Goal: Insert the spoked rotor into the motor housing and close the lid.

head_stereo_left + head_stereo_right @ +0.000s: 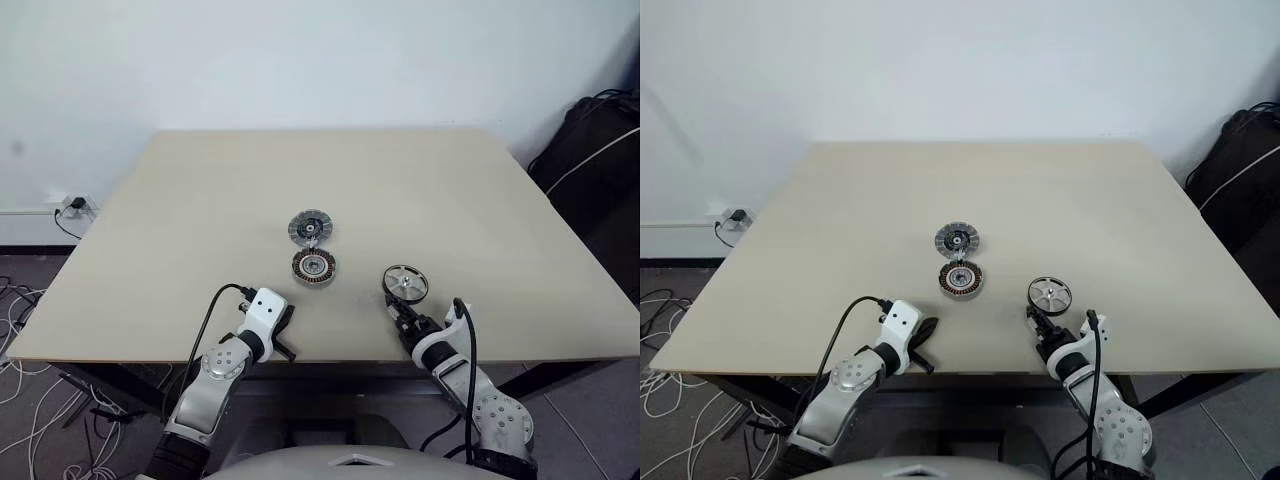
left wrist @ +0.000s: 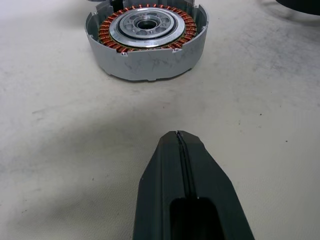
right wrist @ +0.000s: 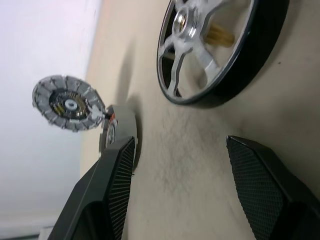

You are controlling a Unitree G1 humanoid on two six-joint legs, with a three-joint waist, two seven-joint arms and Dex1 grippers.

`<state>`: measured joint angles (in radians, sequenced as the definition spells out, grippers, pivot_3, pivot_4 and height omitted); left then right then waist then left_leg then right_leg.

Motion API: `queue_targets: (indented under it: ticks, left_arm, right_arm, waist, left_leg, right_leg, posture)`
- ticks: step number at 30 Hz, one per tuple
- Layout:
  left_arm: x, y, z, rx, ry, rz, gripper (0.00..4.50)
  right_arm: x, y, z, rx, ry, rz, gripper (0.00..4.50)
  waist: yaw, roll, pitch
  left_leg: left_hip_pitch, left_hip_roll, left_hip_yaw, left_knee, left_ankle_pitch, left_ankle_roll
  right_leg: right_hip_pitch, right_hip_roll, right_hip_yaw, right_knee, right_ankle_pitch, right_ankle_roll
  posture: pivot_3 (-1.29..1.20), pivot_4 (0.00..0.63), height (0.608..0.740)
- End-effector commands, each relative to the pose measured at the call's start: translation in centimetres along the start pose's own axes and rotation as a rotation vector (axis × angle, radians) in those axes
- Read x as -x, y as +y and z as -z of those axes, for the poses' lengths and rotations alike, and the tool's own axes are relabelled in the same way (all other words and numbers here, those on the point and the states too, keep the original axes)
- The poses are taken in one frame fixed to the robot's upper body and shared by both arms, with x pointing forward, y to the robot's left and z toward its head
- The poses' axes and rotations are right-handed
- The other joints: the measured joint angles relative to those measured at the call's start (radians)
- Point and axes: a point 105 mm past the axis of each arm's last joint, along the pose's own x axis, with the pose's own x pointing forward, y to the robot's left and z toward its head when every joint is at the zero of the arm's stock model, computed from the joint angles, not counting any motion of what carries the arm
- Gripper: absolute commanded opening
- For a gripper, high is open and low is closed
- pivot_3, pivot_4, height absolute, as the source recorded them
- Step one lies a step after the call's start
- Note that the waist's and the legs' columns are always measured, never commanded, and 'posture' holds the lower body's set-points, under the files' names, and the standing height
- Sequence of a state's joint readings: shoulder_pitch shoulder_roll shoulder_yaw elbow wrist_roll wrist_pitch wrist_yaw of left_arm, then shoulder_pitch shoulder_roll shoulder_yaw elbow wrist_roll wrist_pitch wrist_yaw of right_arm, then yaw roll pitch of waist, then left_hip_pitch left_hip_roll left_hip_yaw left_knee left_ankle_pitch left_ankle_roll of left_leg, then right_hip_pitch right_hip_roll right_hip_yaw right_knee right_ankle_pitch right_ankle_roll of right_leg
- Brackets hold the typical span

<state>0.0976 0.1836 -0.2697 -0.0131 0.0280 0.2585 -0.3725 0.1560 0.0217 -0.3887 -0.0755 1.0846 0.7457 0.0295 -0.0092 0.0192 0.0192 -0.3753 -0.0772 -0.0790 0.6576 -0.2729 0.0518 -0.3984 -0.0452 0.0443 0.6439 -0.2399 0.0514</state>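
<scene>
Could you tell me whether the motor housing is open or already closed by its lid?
Open. The motor housing shows its copper windings uncovered, and the lid stands raised behind it, segmented face visible.

The pale beige matt table [image 1: 200, 230] looks like smooth laminate. The shiny silver metal spoked rotor [image 3: 210, 45] has a dark rim. The round motor housing [image 2: 146, 42] has a matt grey wall, glossy copper windings and a polished metal centre.

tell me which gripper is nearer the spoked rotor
Right. The right gripper, open, sits just short of the spoked rotor; the left gripper, shut, is farther off, facing the motor housing.
</scene>
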Motion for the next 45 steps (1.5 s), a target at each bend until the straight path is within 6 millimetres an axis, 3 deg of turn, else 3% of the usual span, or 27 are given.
queue_targets:
  ticks: [1,17,36,39,45]
  left_arm:
    - [-0.1,0.2,-1.3,-0.017,-0.043,-0.001,0.0]
    - [0.1,0.4,-1.5,-0.028,-0.043,-0.002,0.0]
    - [0.0,0.5,-1.7,-0.04,-0.046,-0.001,0.0]
    - [0.0,0.6,-1.7,-0.043,-0.046,-0.002,0.0]
    - [0.1,0.9,-1.8,-0.048,-0.045,-0.008,0.0]
  right_arm:
    - [0.0,-0.1,-1.4,-0.022,-0.065,0.008,3.12]
    - [0.1,1.0,-3.4,-0.105,-0.185,-0.072,3.12]
    - [-0.9,0.8,-2.8,-0.118,-0.182,-0.047,3.12]
    - [-1.0,0.6,-2.9,-0.123,-0.188,-0.042,2.5]
    - [-1.2,0.4,-2.6,-0.133,-0.188,-0.036,0.54]
  waist:
    - [0.001,0.0,0.0]
    - [-0.002,0.003,-0.002]
    - [-0.002,0.005,-0.004]
    - [-0.001,0.006,-0.004]
    - [-0.002,0.006,-0.005]
  left_leg:
    - [0.0,0.0,0.0,0.0,0.0,0.0]
    - [0.0,0.0,0.0,0.001,0.0,0.001]
    - [0.0,0.0,0.0,0.001,0.0,0.001]
    - [0.0,0.0,0.0,0.001,0.0,0.001]
    - [0.0,0.0,0.0,0.001,0.0,0.001]
  right_leg:
    - [0.0,0.0,0.0,0.0,0.0,0.0]
    - [0.0,0.0,0.0,0.0,0.001,0.001]
    - [0.0,0.0,0.0,0.0,0.001,0.001]
    - [0.0,0.0,0.0,0.0,0.001,0.001]
    - [0.0,0.0,0.0,0.0,0.001,0.001]
  posture:
    - [0.0,0.0,0.74]
    - [0.0,0.0,0.74]
    - [0.0,0.0,0.74]
    - [0.0,0.0,0.74]
    - [0.0,0.0,0.74]
